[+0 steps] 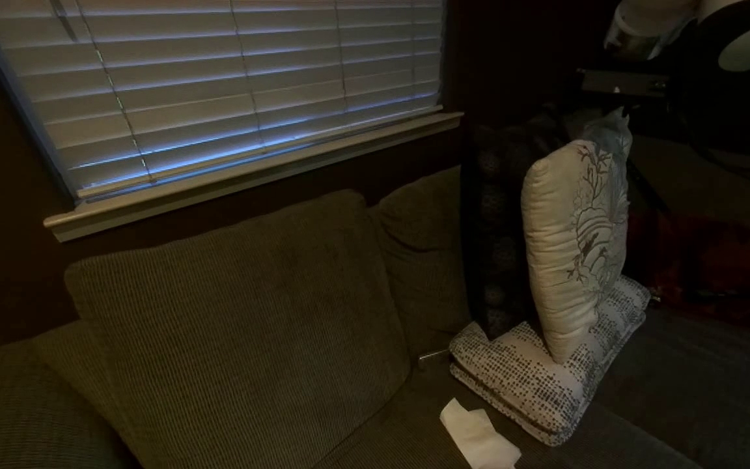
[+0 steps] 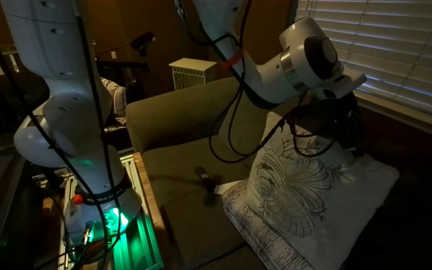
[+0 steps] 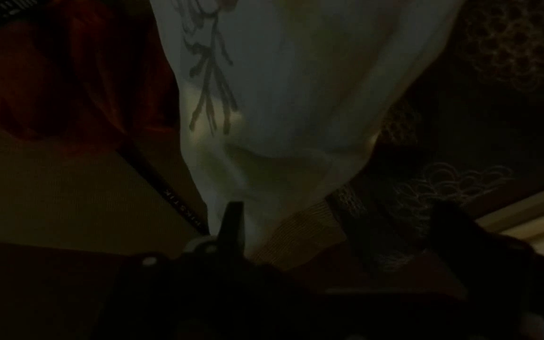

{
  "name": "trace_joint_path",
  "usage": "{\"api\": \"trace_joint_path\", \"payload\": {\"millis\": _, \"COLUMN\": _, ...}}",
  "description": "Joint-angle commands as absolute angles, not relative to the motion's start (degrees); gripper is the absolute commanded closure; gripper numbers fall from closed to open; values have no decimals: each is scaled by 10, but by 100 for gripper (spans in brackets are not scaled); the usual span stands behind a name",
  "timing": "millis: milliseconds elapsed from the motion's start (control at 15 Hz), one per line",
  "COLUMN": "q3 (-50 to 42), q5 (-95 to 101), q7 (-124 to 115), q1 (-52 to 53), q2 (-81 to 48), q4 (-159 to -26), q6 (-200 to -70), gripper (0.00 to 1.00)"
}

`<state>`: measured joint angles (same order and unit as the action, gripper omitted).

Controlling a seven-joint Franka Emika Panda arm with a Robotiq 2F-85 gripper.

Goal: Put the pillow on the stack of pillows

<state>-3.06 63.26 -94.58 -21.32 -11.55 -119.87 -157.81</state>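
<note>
The cream-white pillow with branching embroidery (image 1: 570, 241) stands nearly upright on the pale patterned pillow (image 1: 525, 378), which lies flat on the sofa. Both also show in an exterior view, the cream pillow (image 2: 298, 195) above the pale one (image 2: 249, 228). The dark pillow (image 1: 495, 228) stands behind the cream one, against the sofa back. My gripper (image 2: 351, 144) is at the cream pillow's top edge. In the wrist view my gripper (image 3: 340, 226) is open, fingers wide apart. The cream pillow's corner (image 3: 272, 118) reaches the left finger; the dark pillow (image 3: 513, 52) is on the right. Contact is unclear.
Olive sofa back cushions (image 1: 238, 326) line the wall below the window sill (image 1: 264, 179). A white paper (image 1: 479, 436) and a small dark object (image 2: 201, 173) lie on the seat. Cables (image 2: 238, 150) hang from the arm. A red cloth (image 1: 700, 260) lies beyond the pillows.
</note>
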Motion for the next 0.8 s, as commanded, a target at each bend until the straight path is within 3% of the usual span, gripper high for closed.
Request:
{"api": "trace_joint_path", "payload": {"millis": 0, "q3": -32, "q5": 652, "q7": -963, "q1": -209, "q2": -83, "q4": -1216, "q6": -1584, "gripper": 0}}
{"api": "trace_joint_path", "payload": {"millis": 267, "q3": -12, "q5": 542, "q7": -865, "q1": -221, "q2": -28, "q4": -1261, "q6": -1612, "gripper": 0}}
{"api": "trace_joint_path", "payload": {"millis": 400, "q3": -44, "q5": 441, "q7": -763, "q1": -174, "q2": 19, "q4": -1307, "q6": -1610, "gripper": 0}}
{"api": "trace_joint_path", "payload": {"millis": 733, "q3": -35, "q5": 225, "q7": -540, "q1": -95, "q2": 140, "q4": -1396, "q6": -1498, "gripper": 0}}
